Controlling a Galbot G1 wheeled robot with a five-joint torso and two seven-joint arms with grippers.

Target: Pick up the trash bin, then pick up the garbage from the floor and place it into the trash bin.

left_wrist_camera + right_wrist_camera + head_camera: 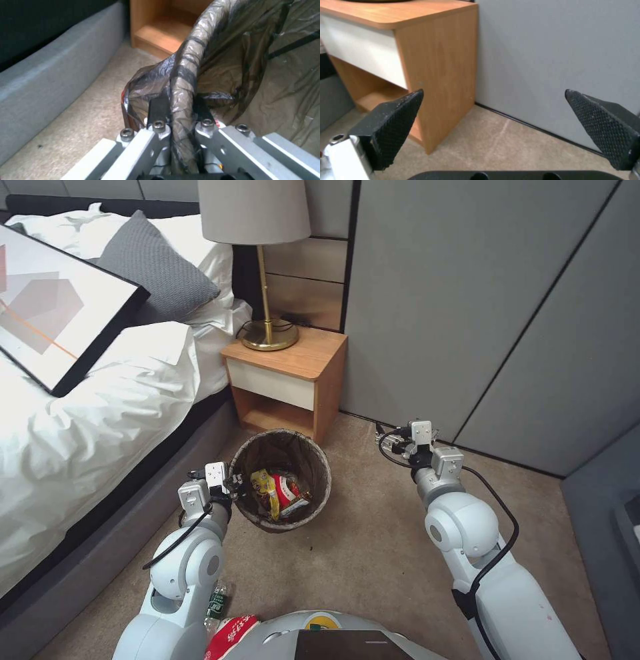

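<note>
The trash bin (pixel 291 451), lined with a dark brown bag, is on or just above the carpet in front of the nightstand. My left gripper (pixel 237 487) is shut on its near-left rim; in the left wrist view the black fingers (pixel 158 108) pinch the bag-covered rim (pixel 182 82). Inside the trash bin lie a yellow wrapper (pixel 263 488) and a red-and-white packet (pixel 289 493). More garbage lies on the floor by my base: a green-labelled bottle (pixel 215 603) and a red-and-white cup (pixel 233 633). My right gripper (pixel 387 437) hangs open and empty to the right of the trash bin, its pads (pixel 395 120) wide apart.
A wooden nightstand (pixel 293 373) with a brass lamp (pixel 267 280) stands just behind the bin. The bed (pixel 87 413) with a framed picture (pixel 47 307) runs along the left. Grey wall panels (pixel 480 313) close the right. Open carpet (pixel 373 540) lies between my arms.
</note>
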